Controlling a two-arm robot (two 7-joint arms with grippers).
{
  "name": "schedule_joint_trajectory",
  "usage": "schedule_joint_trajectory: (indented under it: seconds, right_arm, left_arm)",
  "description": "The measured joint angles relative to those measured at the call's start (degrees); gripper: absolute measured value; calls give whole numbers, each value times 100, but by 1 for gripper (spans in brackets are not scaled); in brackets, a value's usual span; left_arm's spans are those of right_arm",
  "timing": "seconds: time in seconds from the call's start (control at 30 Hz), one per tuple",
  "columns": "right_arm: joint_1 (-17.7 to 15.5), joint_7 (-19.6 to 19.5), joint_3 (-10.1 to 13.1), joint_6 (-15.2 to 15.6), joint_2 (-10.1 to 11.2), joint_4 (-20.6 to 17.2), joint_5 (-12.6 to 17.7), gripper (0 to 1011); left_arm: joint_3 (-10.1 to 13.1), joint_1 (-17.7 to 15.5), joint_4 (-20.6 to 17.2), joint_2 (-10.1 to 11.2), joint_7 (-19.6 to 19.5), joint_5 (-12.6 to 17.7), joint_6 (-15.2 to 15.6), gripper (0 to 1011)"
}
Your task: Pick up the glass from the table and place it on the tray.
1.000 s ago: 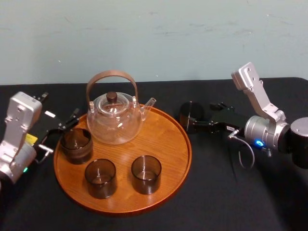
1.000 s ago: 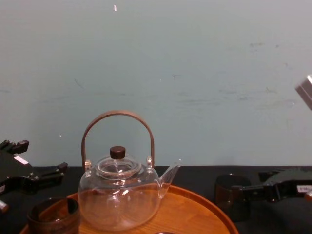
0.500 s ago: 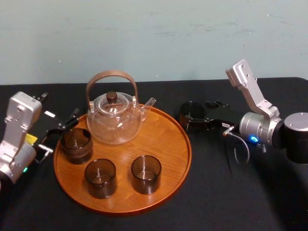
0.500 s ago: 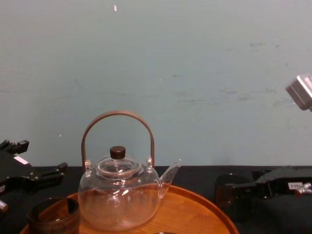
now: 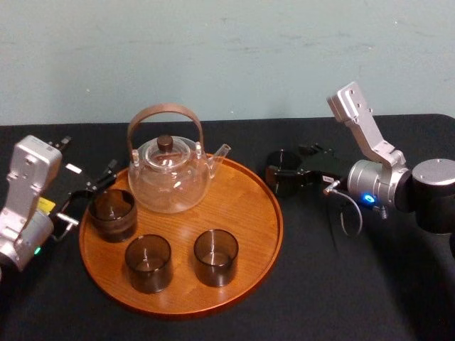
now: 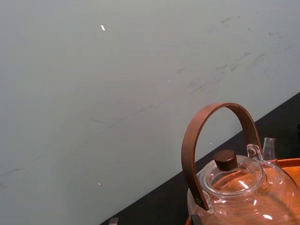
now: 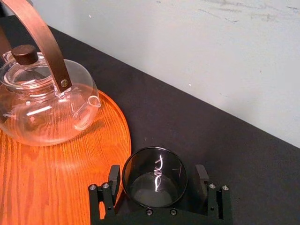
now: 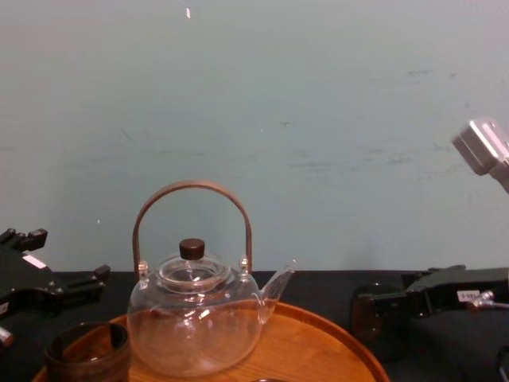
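Right gripper (image 7: 157,174) spread, jaws flanking glass (image 5: 283,170), which stands on table (image 5: 320,284) just beside tray (image 5: 249,213), off its right rim. Grasp apparently not yet closed; lift and transfer to tray left. Left gripper (image 5: 84,170) idle, spread, at left rim.

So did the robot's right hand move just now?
Yes. The right gripper has crept left, closer to the tray, and its open fingers now sit either side of the glass.
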Motion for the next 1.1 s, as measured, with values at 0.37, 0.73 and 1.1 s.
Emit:
schedule_joint_trajectory:
  seconds: [0.37,0.73,1.1]
  right_arm:
    - [90,17,-17,7,-76,136,-35,1003]
    - [137,30,-30,36,-128,234,-62,1002]
    - [141,30,-38,66,-147,269,-102,1003]
  left_arm:
    - [0,0,0,0,0,0,0,1002]
    - [0,0,0,0,0,0,0,1001]
    - [0,0,0,0,0,0,0,1001]
